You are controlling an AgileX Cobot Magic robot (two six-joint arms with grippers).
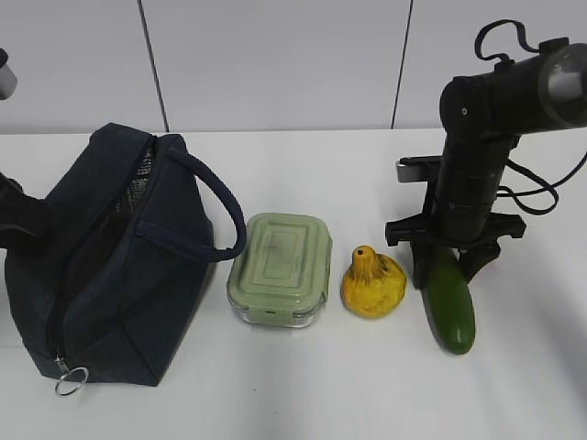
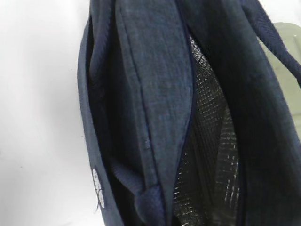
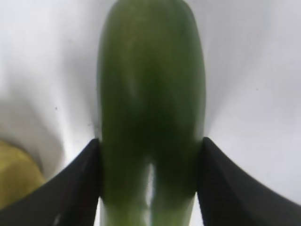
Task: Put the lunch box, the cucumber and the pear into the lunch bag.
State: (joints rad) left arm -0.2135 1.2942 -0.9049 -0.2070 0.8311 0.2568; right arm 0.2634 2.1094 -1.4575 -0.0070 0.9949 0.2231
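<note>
We're clamping the right gripper (image 3: pixel 150 181) jaws on the cucumber (image 1: pixel 448 298) lying on the desk (image 1: pixel 303 394) beside the pear (image 1: pixel 373 282), gripping mid-body since it looks smooth, stiff, likely slippery; left jaws not visible.

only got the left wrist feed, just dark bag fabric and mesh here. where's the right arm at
Observer: The right end effector is down at the cucumber, a finger against each side.
Operator: cucumber off the table yet
Observer: Not visibly; in the exterior view it lies flat at the right of the row.
Operator: anything already in the bag
Observer: The lunch box and pear sit on the table beside the lunch bag.
Operator: bag open
Observer: Yes, its zip gapes along the top, silvery lining showing.
</note>
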